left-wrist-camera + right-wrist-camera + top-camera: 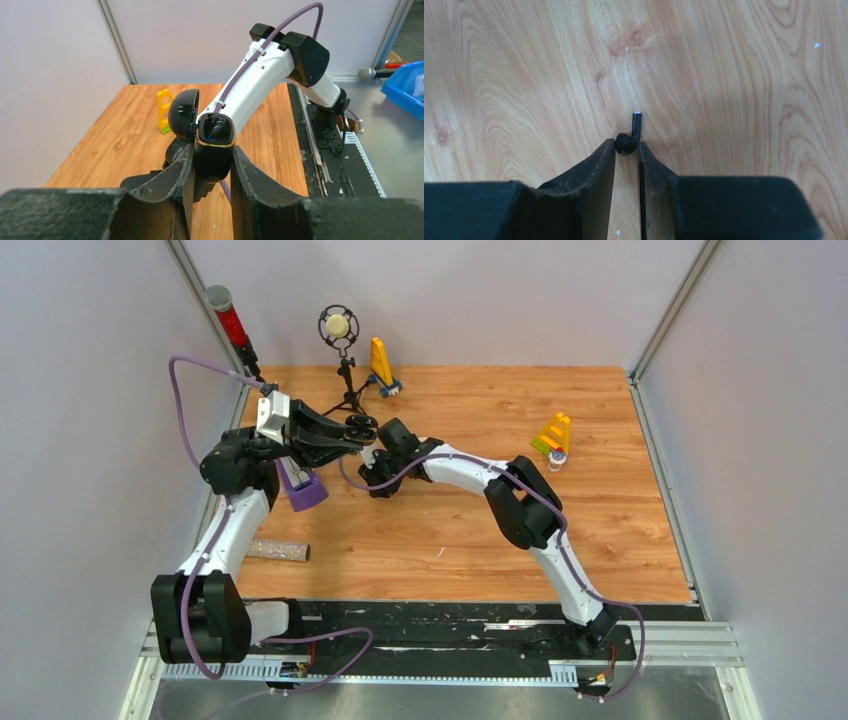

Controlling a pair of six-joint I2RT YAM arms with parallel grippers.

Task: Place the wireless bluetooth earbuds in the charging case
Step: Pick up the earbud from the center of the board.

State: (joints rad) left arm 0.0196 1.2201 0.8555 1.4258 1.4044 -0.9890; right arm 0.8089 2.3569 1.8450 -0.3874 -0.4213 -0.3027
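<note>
Lower half of black earbud (pixel 626 144) hidden in right tool (pixel 626 147), charging case (pixel 215 135) base buried in left tool (pixel 212 151)

I count one black earbud (pixel 626 145), one open black charging case (pixel 214 150), two yellow block toys (pixel 381 365) (pixel 556 433), one microphone (pixel 338 326) on a stand, one purple object (pixel 303 488) and one speckled roll (pixel 280 551) on my table (pixel 600 540).

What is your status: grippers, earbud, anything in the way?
Left gripper shut on black charging case, lid open. Right gripper part open around black earbud. Nothing visible between them.
</note>
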